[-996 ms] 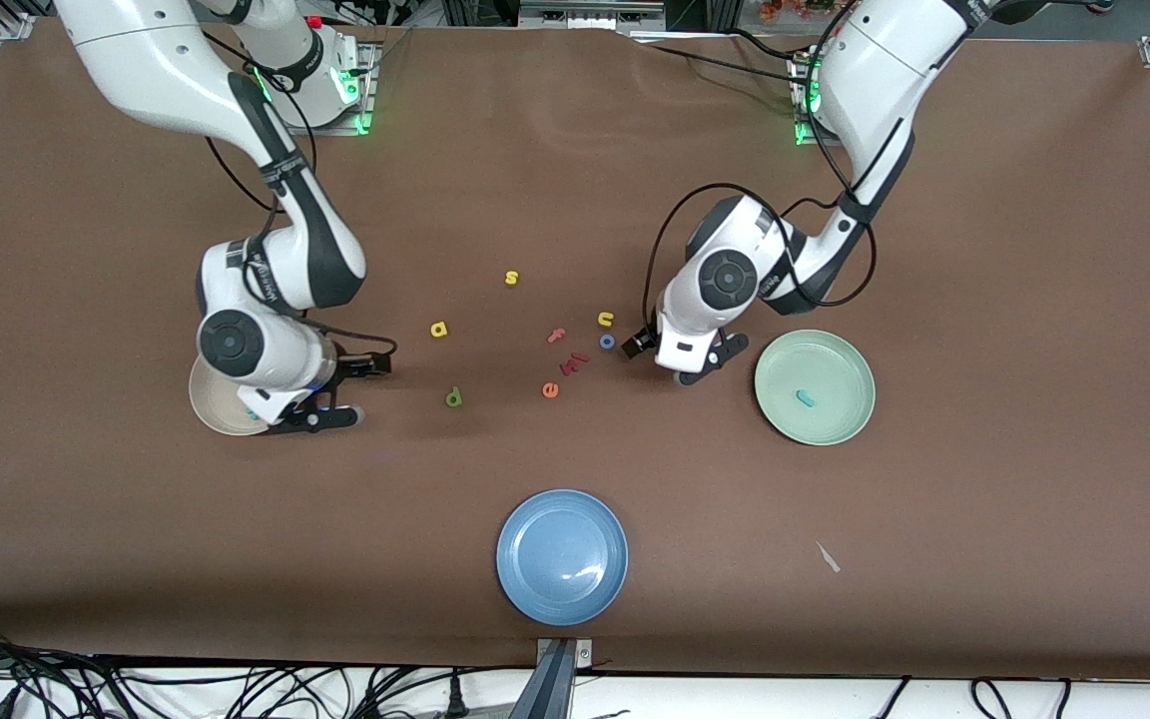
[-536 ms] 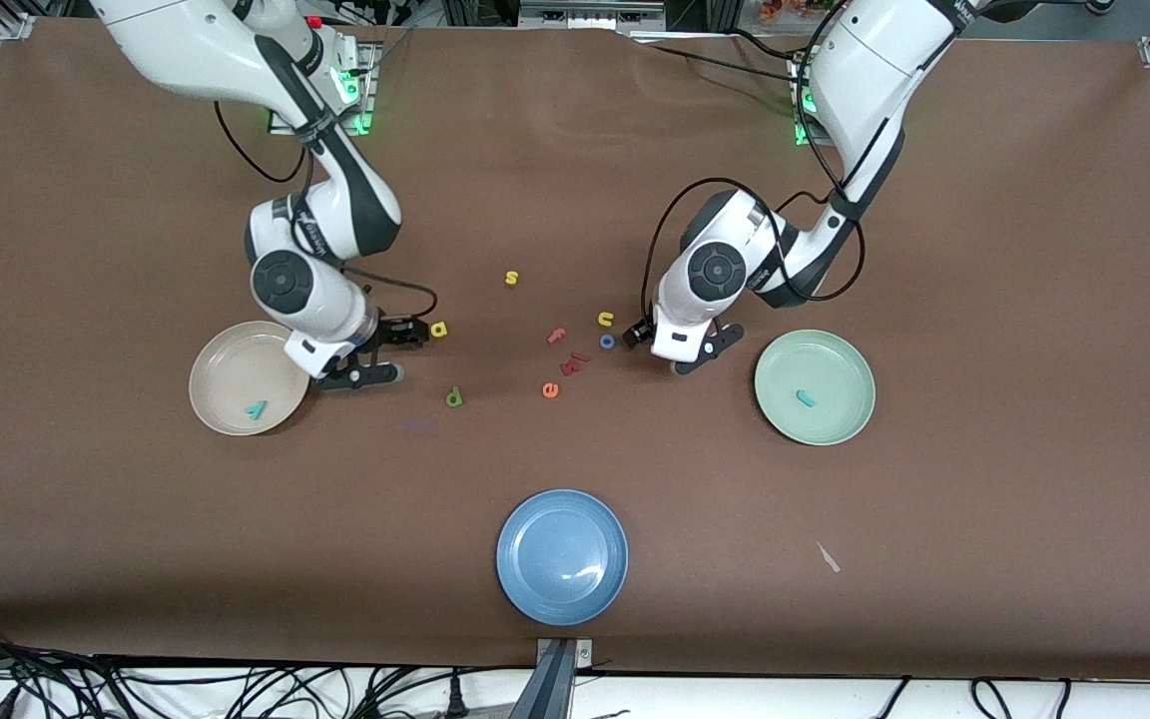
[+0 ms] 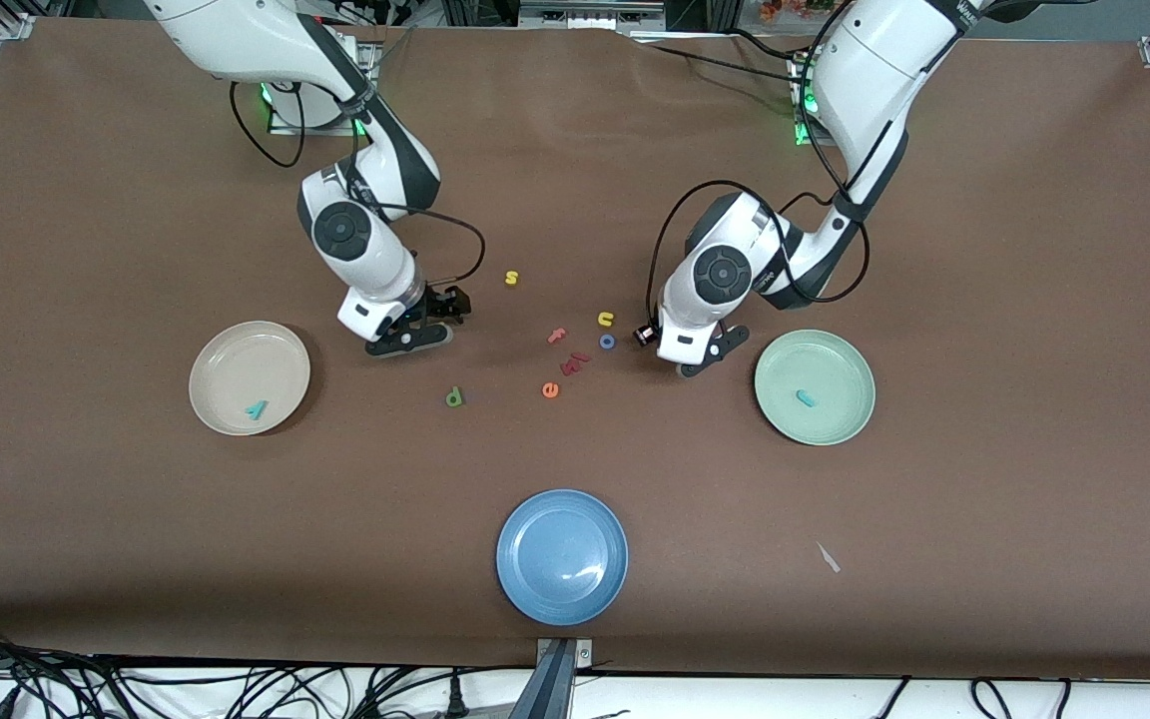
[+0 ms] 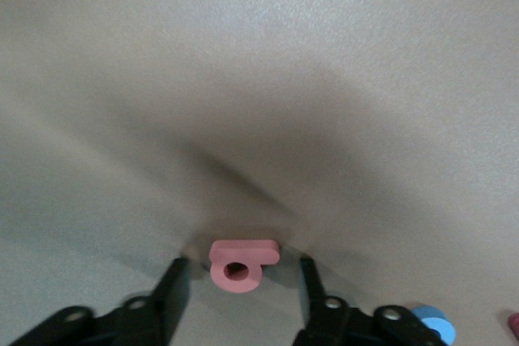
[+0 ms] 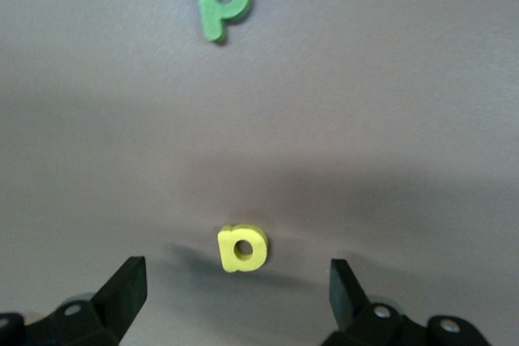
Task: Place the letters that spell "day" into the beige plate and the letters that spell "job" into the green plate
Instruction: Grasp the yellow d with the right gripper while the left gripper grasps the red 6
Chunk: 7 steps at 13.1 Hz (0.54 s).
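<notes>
The pink b [image 4: 240, 258] on the table [image 3: 934, 250] inside your spread left end effector [image 4: 241, 281] looks light and squashy, so pinch its sides gently; your spread right end effector [image 5: 235, 285] brackets the yellow a [image 5: 242, 249]

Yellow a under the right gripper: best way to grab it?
From straight above. The yellow a lies flat on the table, between the open fingers of the right gripper. Pinch its two outer side edges; a flat piece offers no other hold.

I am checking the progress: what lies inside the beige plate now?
Inside the beige plate lies only one teal letter y, near the rim closest to the front camera. Nothing covers the plate.
</notes>
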{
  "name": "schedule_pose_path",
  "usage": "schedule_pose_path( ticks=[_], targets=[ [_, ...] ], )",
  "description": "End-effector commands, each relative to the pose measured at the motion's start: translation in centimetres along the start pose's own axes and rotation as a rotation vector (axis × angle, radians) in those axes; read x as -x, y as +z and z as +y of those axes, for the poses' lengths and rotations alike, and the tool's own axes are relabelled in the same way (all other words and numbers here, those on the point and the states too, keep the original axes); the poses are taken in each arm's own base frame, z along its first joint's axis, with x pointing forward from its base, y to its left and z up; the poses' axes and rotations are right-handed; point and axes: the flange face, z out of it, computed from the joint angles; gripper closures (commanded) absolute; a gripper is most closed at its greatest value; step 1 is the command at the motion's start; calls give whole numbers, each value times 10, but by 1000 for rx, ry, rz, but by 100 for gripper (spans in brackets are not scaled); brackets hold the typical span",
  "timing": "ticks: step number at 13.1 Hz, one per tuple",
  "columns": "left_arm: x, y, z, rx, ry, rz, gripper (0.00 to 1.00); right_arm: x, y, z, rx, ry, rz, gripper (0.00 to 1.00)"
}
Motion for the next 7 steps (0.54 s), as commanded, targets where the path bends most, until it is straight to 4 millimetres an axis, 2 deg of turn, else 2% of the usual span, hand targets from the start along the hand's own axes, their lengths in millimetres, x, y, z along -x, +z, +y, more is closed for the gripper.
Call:
schedule_pose_path(
  ticks=[1, 3, 4, 7],
  targets=[
    [-2, -3, -6, -9, -1, 27, 48, 7, 4, -1, 44, -76, 15, 1],
    [-5, -5, -7, -6, -4, 33, 51, 7, 10, 1, 64, -108, 11, 2],
    [-6, -4, -7, -8, -5, 32, 57, 8, 13, 0, 64, -111, 7, 4],
    [-7, -8, -5, -1, -6, 36, 56, 7, 18, -1, 75, -134, 4, 8]
  ],
)
